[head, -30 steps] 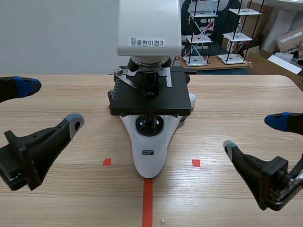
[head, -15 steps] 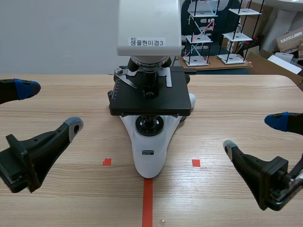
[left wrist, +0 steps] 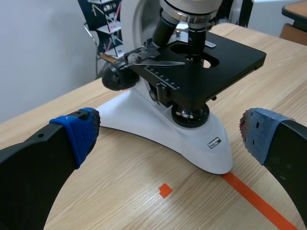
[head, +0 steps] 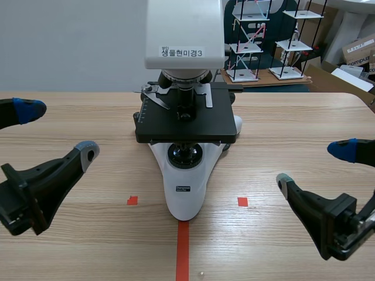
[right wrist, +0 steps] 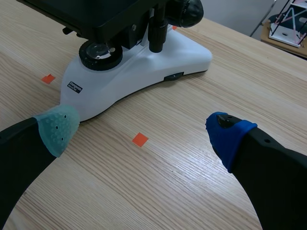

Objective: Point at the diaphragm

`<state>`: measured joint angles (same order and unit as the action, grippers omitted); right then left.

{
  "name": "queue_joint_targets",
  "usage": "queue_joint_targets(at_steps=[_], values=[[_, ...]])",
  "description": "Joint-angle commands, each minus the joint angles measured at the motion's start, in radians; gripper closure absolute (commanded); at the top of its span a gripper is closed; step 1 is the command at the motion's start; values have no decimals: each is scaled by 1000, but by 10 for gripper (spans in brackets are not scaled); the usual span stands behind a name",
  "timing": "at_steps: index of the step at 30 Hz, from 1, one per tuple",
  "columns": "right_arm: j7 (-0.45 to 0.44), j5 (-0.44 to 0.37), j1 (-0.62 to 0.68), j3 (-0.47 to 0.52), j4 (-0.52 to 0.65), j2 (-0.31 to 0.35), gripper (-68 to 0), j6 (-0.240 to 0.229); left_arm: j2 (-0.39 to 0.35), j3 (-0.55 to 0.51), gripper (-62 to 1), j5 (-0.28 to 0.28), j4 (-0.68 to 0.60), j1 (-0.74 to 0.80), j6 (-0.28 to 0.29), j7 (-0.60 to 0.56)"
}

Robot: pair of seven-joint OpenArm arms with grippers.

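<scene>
At the middle of the pale wooden surface (head: pixel 293 123) stands the white-based microscope (head: pixel 185 199) with its flat black stage (head: pixel 186 124). Its diaphragm, the dark round fitting (left wrist: pixel 190 106) tucked under the stage above the lamp lens, barely shows. Pointing seems not yet begun, as neither arm is near it. Both the left jaws and the right jaws gape wide, holding nothing, low on either side of the base. The diaphragm lies ahead between them, well apart from both.

Light wood table (head: pixel 293 123), white microscope (head: pixel 185 199) standing at ctr
</scene>
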<state>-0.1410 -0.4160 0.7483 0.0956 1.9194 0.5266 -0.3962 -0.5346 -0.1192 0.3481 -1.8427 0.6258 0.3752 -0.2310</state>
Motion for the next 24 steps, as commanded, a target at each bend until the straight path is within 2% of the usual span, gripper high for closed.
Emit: queue_joint_targets(at_steps=[1, 7, 13, 24], values=[[-12, -7, 0, 2, 14, 11, -578, 7, 6, -3, -589, 0, 31, 5, 2, -39], [-12, -7, 0, 2, 14, 11, -578, 7, 5, 14, -481, -16, 171, 5, 18, -229], [-12, -7, 0, 2, 14, 11, -578, 7, 5, 117, -366, -130, 308, -25, 17, -405], [-12, -7, 0, 2, 14, 11, -578, 7, 85, 289, -170, -220, 621, -243, 16, -567]])
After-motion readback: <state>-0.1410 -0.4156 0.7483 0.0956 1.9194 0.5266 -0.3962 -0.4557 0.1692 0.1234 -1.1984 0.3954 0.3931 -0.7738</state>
